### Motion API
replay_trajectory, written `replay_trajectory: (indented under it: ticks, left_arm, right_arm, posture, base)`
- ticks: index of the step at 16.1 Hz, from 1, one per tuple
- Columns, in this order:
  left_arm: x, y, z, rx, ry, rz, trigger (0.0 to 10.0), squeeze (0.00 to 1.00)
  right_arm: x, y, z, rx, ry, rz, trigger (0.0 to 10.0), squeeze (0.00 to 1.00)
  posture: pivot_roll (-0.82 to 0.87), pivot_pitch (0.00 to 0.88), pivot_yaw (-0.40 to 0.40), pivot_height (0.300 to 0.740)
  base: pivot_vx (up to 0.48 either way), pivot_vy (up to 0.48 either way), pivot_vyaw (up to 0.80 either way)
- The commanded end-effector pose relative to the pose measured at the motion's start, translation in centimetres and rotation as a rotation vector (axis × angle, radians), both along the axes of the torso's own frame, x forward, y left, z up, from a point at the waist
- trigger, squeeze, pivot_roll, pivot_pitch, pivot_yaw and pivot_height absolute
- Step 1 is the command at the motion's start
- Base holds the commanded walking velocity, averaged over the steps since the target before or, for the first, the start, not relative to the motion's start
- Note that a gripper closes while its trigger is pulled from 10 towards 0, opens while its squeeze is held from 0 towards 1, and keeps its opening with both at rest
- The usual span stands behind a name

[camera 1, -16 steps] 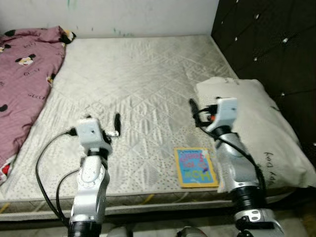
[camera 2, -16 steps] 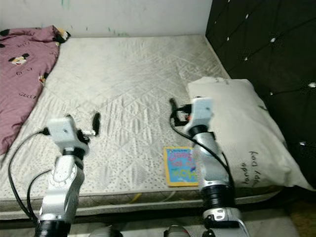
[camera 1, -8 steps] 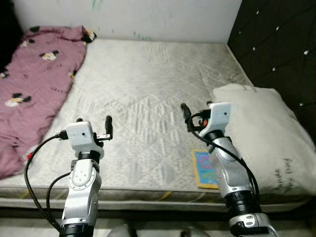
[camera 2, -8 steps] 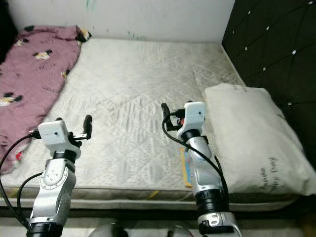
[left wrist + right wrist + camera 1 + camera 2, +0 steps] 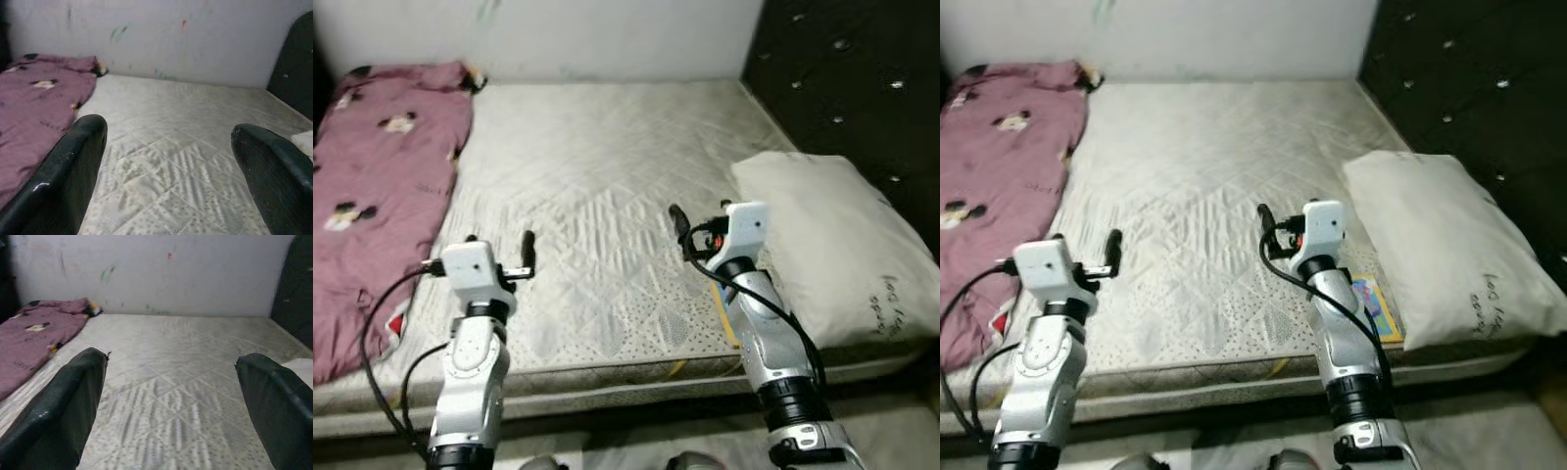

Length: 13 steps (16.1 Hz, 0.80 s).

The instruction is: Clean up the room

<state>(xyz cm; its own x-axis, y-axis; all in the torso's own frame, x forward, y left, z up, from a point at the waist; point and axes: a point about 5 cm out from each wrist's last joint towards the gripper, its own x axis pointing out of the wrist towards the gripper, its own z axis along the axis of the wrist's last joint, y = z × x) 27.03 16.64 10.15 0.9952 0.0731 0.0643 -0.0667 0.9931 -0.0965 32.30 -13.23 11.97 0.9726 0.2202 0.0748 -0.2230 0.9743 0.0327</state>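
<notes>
You are hovering both the left gripper (image 5: 166, 161) and right gripper (image 5: 171, 396), fingers apart, over the grey quilted mattress (image 5: 597, 166). Approach the colourful thin book (image 5: 1378, 305) beside the white pillow (image 5: 1440, 235) flat.

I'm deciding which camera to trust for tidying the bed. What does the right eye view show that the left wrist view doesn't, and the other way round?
Right eye view adds: the whole white pillow, a colourful book at the mattress edge beside it, and the right gripper held over the bed.
Left wrist view adds: the left gripper seen close, fingers apart with nothing between, and a small red wall mark.
Both show: the pink blanket, the mattress and the black headboard.
</notes>
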Motion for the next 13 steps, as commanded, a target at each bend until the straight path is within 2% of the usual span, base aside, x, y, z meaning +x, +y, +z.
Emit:
replay_trajectory:
  ticks: [1,6,13]
  left_arm:
    - [0.19,-0.76,0.39,-0.001,-0.019,-0.028,10.0,0.0]
    - [0.32,-0.85,0.41,-0.041,-0.021,-0.029,10.0,0.0]
    - [0.51,-1.07,0.48,-0.044,-0.023,-0.039,10.0,0.0]
  right_arm:
    - [0.04,-1.06,-0.03,0.0,0.007,-0.037,10.0,0.0]
    - [0.07,-1.08,-0.11,-0.014,0.012,-0.034,10.0,0.0]
    - [0.16,-0.98,-0.26,-0.025,0.017,-0.024,10.0,0.0]
  posture:
    - [-0.03,0.03,0.001,0.74]
    - [-0.04,0.032,-0.001,0.74]
    - [-0.04,0.027,0.0,0.74]
  base:
    - [0.0,0.48,0.0]
    - [0.0,0.48,0.0]
    - [0.0,0.48,0.0]
